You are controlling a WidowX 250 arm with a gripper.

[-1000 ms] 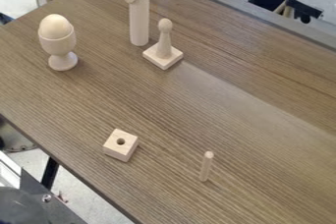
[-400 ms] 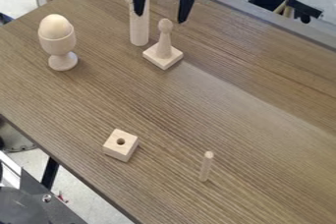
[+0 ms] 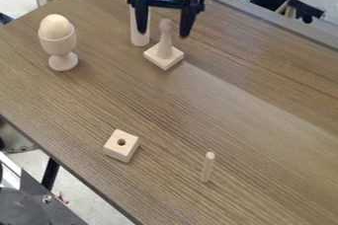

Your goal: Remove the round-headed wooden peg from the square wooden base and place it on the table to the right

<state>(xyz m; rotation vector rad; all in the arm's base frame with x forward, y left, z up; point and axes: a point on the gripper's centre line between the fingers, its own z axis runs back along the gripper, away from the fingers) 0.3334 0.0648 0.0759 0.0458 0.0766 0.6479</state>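
The black gripper (image 3: 163, 27) hangs open at the top of the view, its two fingers spread on either side of the knob of a wooden peg piece (image 3: 164, 51) with a square base. Whether it touches the piece I cannot tell. Just left of that piece stands a tall wooden cylinder (image 3: 139, 34) with a slanted ring on top, partly hidden behind the gripper. A wooden egg (image 3: 56, 25) rests in a wooden cup (image 3: 59, 46) at the upper left.
On the brown table (image 3: 218, 105), a wooden block (image 3: 121, 145) with a hole lies at the lower left-centre. A thin wooden peg (image 3: 207, 167) stands upright to its right. The table's near edge runs diagonally across the lower left.
The gripper has come into view from the top edge and moved a little lower, with its fingers apart. The wooden pieces have kept their places.
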